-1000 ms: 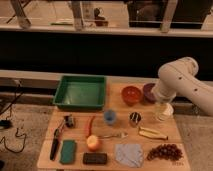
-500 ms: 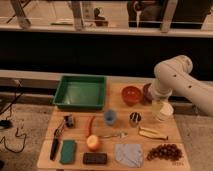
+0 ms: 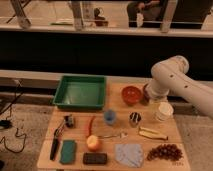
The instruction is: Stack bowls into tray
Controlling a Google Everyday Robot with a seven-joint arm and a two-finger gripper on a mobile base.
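Two small round bowls sit side by side at the far right of the wooden desk (image 3: 175, 125): the orange-red bowl (image 3: 132, 95) in plain sight, and the dark purple bowl (image 3: 145, 93) just right of it, now mostly hidden. The white robot arm (image 3: 170, 75) has swung left over the last second, moving its gripper (image 3: 152, 95) nearly level, still high above the table. The gripper is spread wide and grips nothing that shows. Neither bowl is in the large green rectangular plastic tray (image 3: 80, 94) to their left, so stacking has not begun; the shift reads as the approach to a first grasp.
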